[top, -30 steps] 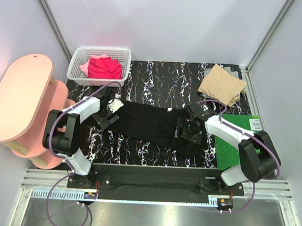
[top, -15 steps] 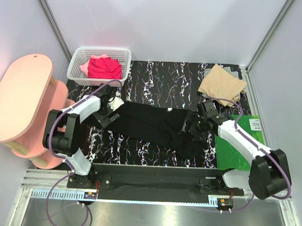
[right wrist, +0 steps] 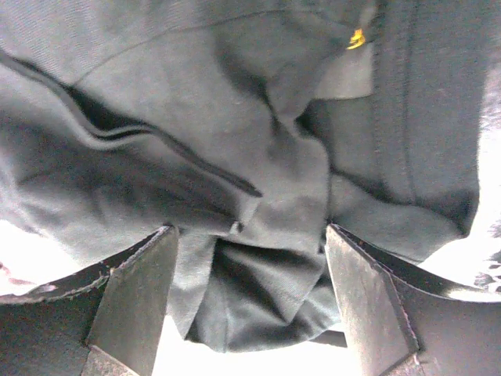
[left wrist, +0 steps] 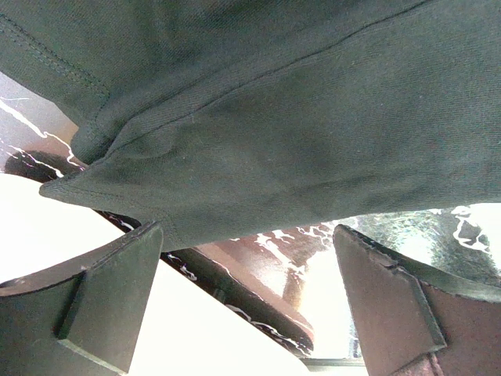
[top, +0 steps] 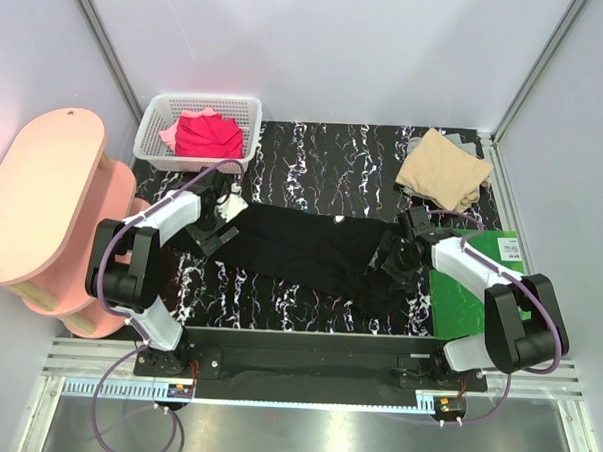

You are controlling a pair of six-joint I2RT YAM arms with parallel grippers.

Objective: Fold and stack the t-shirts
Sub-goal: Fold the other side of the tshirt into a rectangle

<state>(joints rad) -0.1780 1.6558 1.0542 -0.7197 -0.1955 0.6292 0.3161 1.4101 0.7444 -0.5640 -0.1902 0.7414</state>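
Pink three-tier stand [top: 40, 200] sitting at far left, off the table edge. White mesh basket [top: 151, 131] resting at the back-left corner of the black marbled table [top: 319, 162], holding a red t-shirt [top: 209, 135] bunched on top of a pink t-shirt [top: 170, 135]. Left gripper [top: 217, 238] reaching in low at the left end of the black t-shirt [top: 311, 248]; the wrist view is showing its fingers [left wrist: 109, 305] standing well apart, a hemmed corner of the dark cloth lying just ahead of them and above the gap, nothing pinched. The black t-shirt is lying stretched across the middle of the table, running from the left gripper down toward the front right, flat on the left and rumpled at its right end. Right gripper [top: 393, 262] pressing down over that rumpled end; its wrist view is showing both fingers [right wrist: 133, 305] spread wide with folds and a seam of the black cloth bunching in the gap, not clamped. Tan t-shirt [top: 444, 170] lying folded at the back-right corner, apart from the black one. Green board [top: 470, 298] lying flat at front right, partly under the right arm.
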